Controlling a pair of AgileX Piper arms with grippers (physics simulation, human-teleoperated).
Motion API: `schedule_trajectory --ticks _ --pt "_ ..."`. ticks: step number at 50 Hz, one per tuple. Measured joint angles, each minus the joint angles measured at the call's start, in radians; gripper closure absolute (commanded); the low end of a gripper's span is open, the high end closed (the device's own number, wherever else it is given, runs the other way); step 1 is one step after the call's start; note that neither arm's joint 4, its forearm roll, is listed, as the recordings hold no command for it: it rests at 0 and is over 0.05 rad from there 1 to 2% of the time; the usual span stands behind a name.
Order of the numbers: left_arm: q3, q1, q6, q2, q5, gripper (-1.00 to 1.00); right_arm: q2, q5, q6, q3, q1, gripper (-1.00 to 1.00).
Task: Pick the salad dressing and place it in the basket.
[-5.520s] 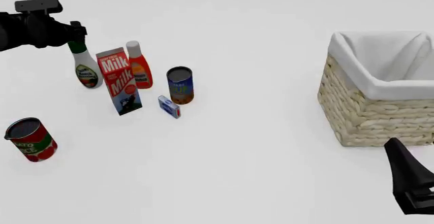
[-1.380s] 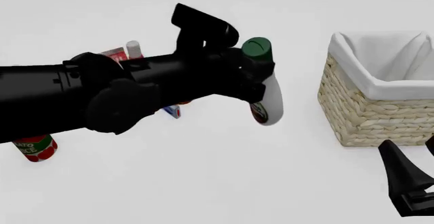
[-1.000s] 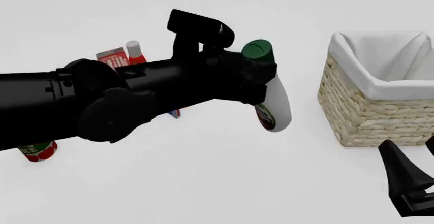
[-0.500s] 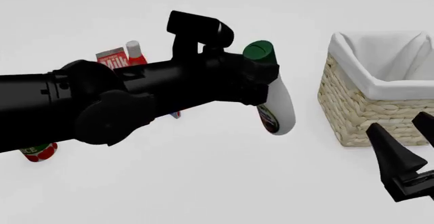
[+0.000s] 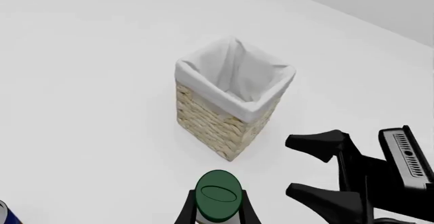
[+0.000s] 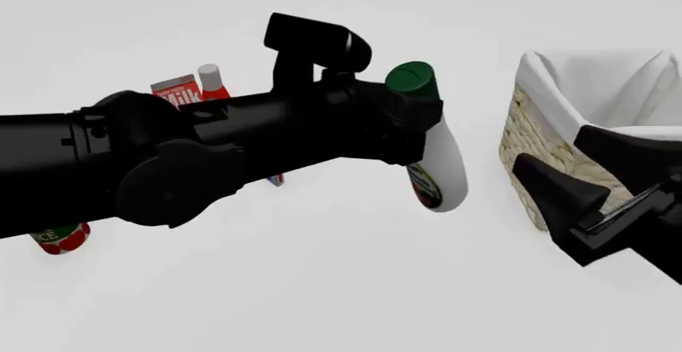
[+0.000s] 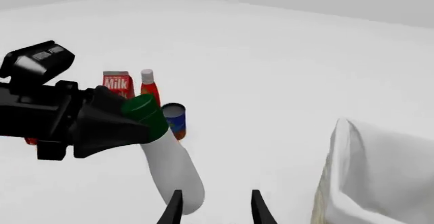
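The left tool point(image 6: 418, 120) grips the dressing point(image 6: 435, 164) by its neck, held aloft left of the basket point(image 6: 533, 140); the right tool point(image 6: 596, 184) hovers spread, empty.

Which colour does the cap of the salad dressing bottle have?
Dark green; the cap of the salad dressing shows best in the left wrist view.

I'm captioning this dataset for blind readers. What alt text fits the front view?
The left gripper holds a white pear-shaped dressing bottle with a dark green cap in the air, beside a tan woven wicker basket with white cloth lining. The open right gripper is in front of the basket.
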Motion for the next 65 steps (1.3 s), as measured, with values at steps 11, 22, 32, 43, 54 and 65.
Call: schedule_trajectory --ticks 11,22,32,43,54,65 --pt "-0.007 -0.006 0.006 -0.004 0.007 1.00 0.116 0.077 0.028 -0.105 0.068 -1.00" --pt "-0.009 -0.010 0.009 -0.009 0.011 1.00 0.233 0.122 0.029 -0.173 0.110 -1.00" --pt "-0.006 -0.013 0.009 -0.013 0.008 1.00 0.316 0.143 0.018 -0.217 0.142 -1.00" --pt "0.002 -0.009 0.020 -0.012 0.005 1.00 0.407 0.131 0.001 -0.252 0.169 -1.00" --pt "0.008 -0.019 0.012 -0.017 -0.005 1.00 0.502 0.105 -0.020 -0.284 0.185 -1.00" --pt "0.011 -0.033 0.003 -0.028 -0.009 1.00 0.581 0.078 -0.046 -0.310 0.190 -1.00"
